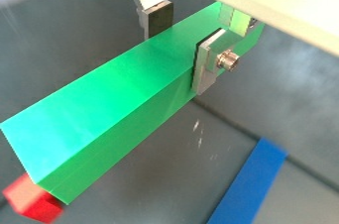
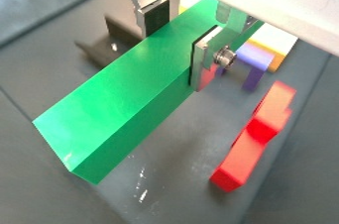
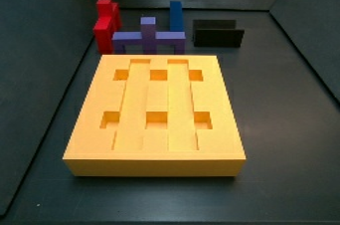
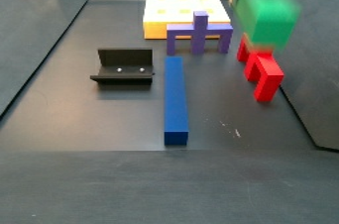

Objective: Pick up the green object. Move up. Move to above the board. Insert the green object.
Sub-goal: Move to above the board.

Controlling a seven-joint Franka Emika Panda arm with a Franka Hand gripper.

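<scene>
The gripper (image 2: 181, 38) pinches the green object (image 2: 126, 104) near its middle, lifting it clear of the floor (upper right in a side view (image 4: 269, 18)), ready for carrying toward the board (image 3: 157, 119).

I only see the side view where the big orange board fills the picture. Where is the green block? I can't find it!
Observer: It's up in the air. The pincer holds the green object above the floor, outside your picture.
Operator: Is it squeezed tight?
Observer: In both wrist views a finger presses on each long side of it.
Operator: Is it over the board?
Observer: No. A wrist view shows the red block and grey floor under it, not the board.
</scene>
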